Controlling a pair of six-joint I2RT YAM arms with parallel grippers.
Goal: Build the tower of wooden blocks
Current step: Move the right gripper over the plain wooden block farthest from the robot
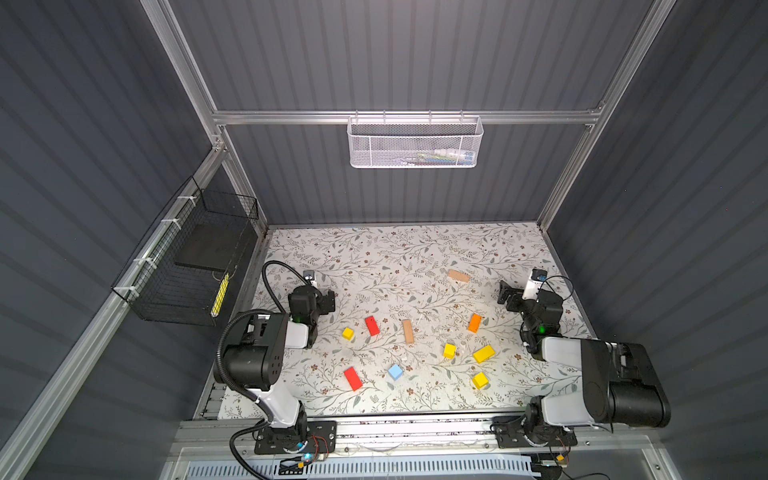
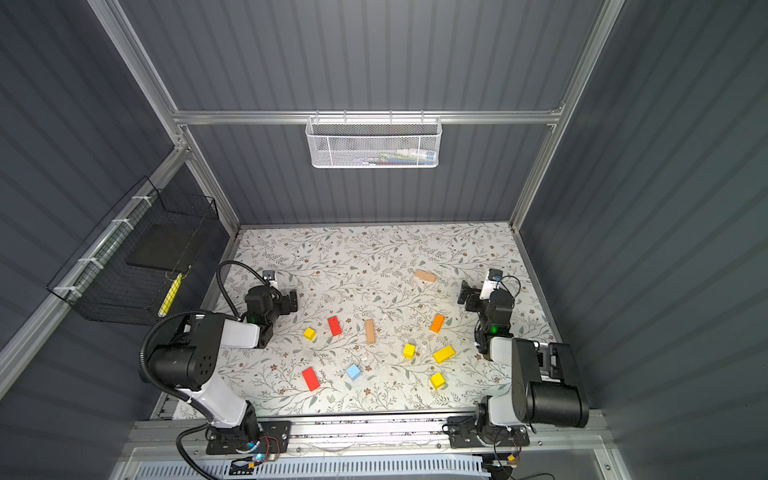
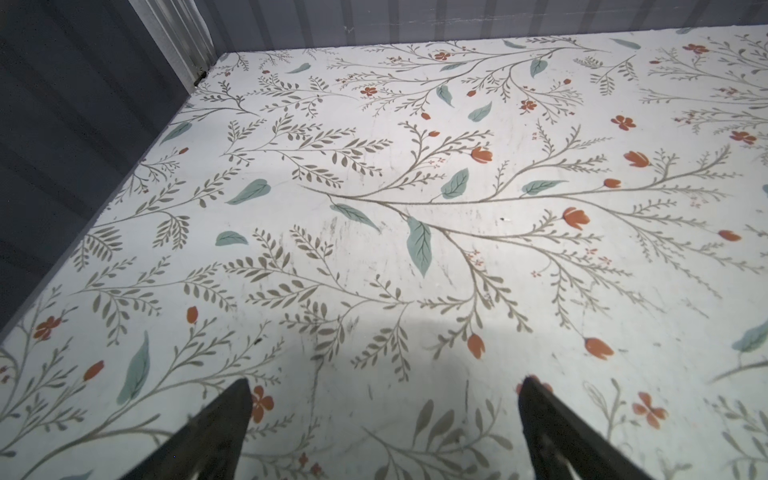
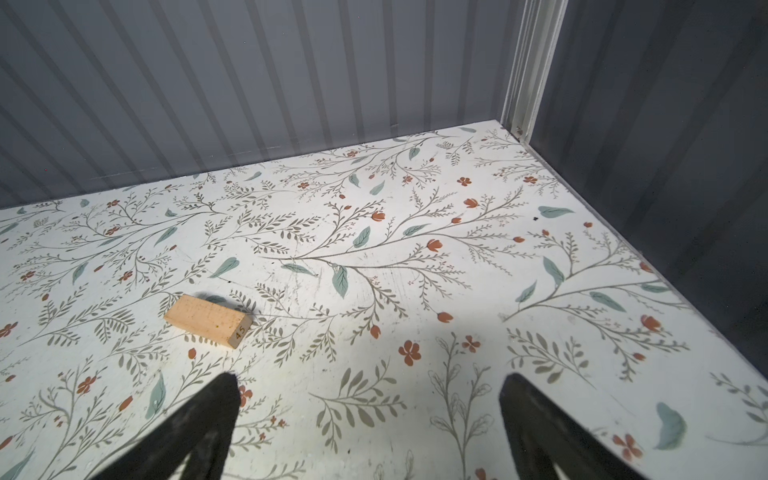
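The left hand [image 3: 384,386] hangs wide open and empty over bare bench [image 3: 415,249]. The right hand [image 4: 370,382], equally wide and empty, is near a tan brick [image 4: 208,320] lying flat. The other wood blocks [image 1: 408,331] lie scattered singly between the arms, among them a blue cube [image 1: 395,371] and an orange brick [image 1: 474,323].

**Enclosure, seen from above.** Dark grey ribbed wall panels [image 1: 395,54] close the back and both sides. They are held in an aluminium frame [image 1: 291,117], whose crossbar runs across the upper middle of both top views. A white mesh basket [image 1: 415,145] hangs from the crossbar at upper centre. A black wire basket [image 1: 183,266] is tied to the rail at centre left. The bench [image 1: 374,257], at lower centre, has a pale covering printed with leaves and small red flowers, brightest near its middle.
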